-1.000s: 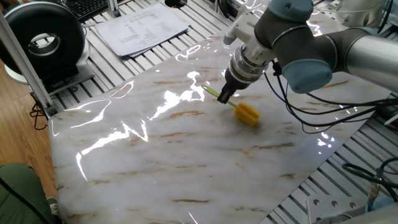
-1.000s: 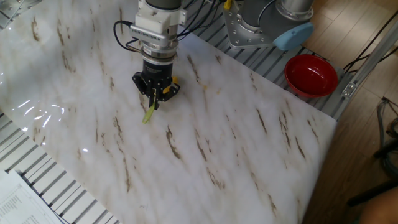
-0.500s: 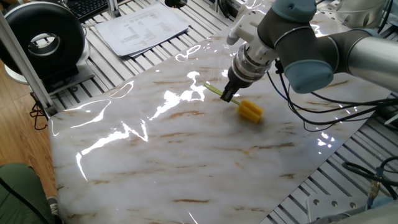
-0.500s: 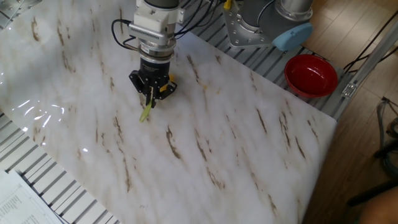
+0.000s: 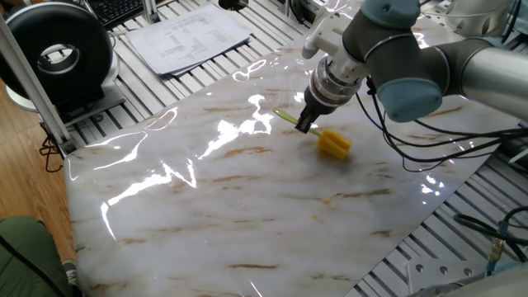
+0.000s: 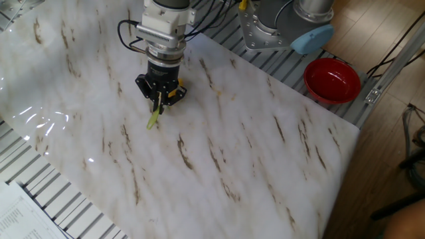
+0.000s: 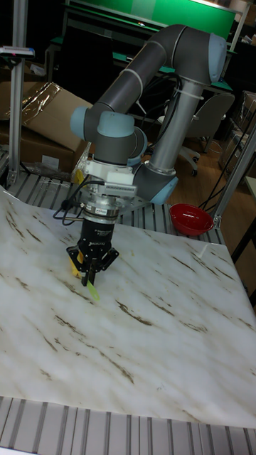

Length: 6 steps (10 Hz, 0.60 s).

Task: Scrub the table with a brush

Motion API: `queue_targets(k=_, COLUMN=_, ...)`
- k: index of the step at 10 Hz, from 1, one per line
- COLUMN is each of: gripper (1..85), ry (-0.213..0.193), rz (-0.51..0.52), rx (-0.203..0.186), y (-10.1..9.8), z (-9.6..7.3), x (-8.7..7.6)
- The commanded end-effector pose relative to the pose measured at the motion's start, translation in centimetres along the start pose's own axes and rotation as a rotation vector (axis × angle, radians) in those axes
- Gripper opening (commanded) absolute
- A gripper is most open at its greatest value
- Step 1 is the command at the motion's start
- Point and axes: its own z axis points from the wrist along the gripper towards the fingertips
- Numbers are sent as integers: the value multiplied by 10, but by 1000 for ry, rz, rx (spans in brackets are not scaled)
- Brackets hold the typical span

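One table (image 5: 247, 214), a glossy white marble-look slab with brown veins, lying on a grey slatted metal frame (image 5: 429, 256). One brush (image 5: 332, 145) on it: chunky yellow head resting on the slab in the one fixed view, thin pale yellow-green handle slanting up and away to the left. One gripper (image 5: 304, 126), pointing down at a slight tilt from the single grey arm, clamped on the handle partway along, head sticking out to the right and the free tip of the handle to the left. From the other fixed view, same gripper (image 6: 158, 103) over the far-left part of the slab, green handle tip (image 6: 153, 120) poking out toward the near side, yellow head only a sliver behind the fingers. In the tall fixed view, gripper (image 7: 92, 267) low over the left half of the slab, yellow head (image 7: 74, 266) just left of the fingers, handle slanting toward the near edge. One red bowl (image 6: 332, 80) off the slab on the frame, beyond the right corner, well apart from the brush. One sheet of printed paper (image 5: 188, 36) on the frame past the far-left edge, one black round device (image 5: 56, 54) further left. Bright glare streaks across the left half of the slab in the one fixed view.
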Motion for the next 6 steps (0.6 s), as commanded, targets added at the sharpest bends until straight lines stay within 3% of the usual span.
queue_targets(k=1, gripper=10, ry=23, rz=6, rx=0, y=-10, z=-8, x=2)
queue_targets(k=3, gripper=10, ry=29, rz=6, rx=12, y=-15, z=-7, x=2)
queue_targets(k=6, gripper=10, ry=-44, rz=8, rx=5, y=-12, z=12, x=-16)
